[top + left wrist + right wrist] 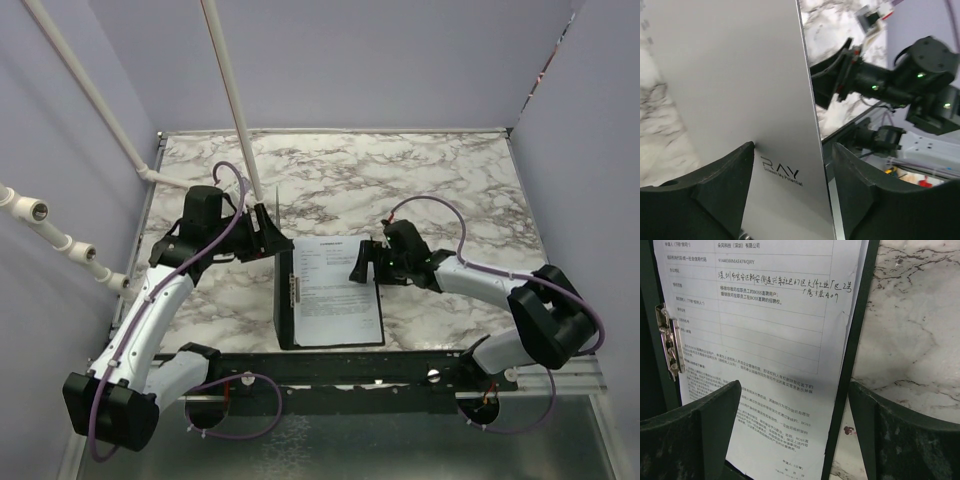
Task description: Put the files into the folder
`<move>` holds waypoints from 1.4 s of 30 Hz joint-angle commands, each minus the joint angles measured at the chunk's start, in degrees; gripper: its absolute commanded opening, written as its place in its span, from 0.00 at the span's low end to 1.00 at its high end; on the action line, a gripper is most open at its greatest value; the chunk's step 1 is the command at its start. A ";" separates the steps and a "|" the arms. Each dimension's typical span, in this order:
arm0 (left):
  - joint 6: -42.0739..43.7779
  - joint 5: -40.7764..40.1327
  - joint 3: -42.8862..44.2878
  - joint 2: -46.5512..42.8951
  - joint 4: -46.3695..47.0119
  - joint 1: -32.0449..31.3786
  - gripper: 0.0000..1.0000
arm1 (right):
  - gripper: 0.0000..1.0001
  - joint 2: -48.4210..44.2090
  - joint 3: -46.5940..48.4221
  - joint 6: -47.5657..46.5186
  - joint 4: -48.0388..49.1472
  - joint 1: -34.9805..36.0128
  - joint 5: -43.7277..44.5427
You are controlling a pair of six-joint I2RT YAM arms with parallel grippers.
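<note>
The folder (283, 325) lies open on the marble table, black inside, with a silver clip (293, 290) at its left. The files (337, 295), white printed sheets, lie flat inside it. Its grey cover (740, 75) stands raised on edge. My left gripper (268, 236) straddles that cover's edge with its jaws apart (793, 146). The left finger (730, 175) touches the cover, and a gap shows at the right finger. My right gripper (365, 262) hovers open over the files' right edge (795, 384), with the files (765, 330), the folder's black border (852, 340) and the clip (669, 342) below it.
White pipes (235, 100) slant down to the table's left side behind the left arm. Lilac walls close in the marble table (420, 180) on three sides. A black rail (350, 365) runs along the near edge. The right arm (875, 80) shows beyond the cover.
</note>
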 commanded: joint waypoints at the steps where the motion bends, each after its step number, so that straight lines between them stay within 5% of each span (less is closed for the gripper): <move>1: -10.37 7.65 -3.85 -2.66 15.38 -0.89 0.67 | 0.93 -0.04 -3.39 2.32 -2.97 0.37 -4.17; 15: -22.36 -4.85 -14.69 -0.66 41.82 -16.89 0.73 | 0.93 -7.10 -6.75 5.33 -3.99 0.43 -1.83; 26: -26.39 -13.00 -27.07 7.06 61.19 -21.57 0.74 | 0.93 -20.97 -7.32 6.81 -15.91 0.40 10.04; 35: -22.37 -14.34 -23.16 11.67 59.58 -22.15 0.74 | 0.93 -29.74 -3.30 5.58 -27.50 0.38 18.44; 42: -10.09 -22.82 -10.94 7.97 36.42 -22.10 0.76 | 0.93 -34.23 1.85 3.65 -32.09 0.44 22.39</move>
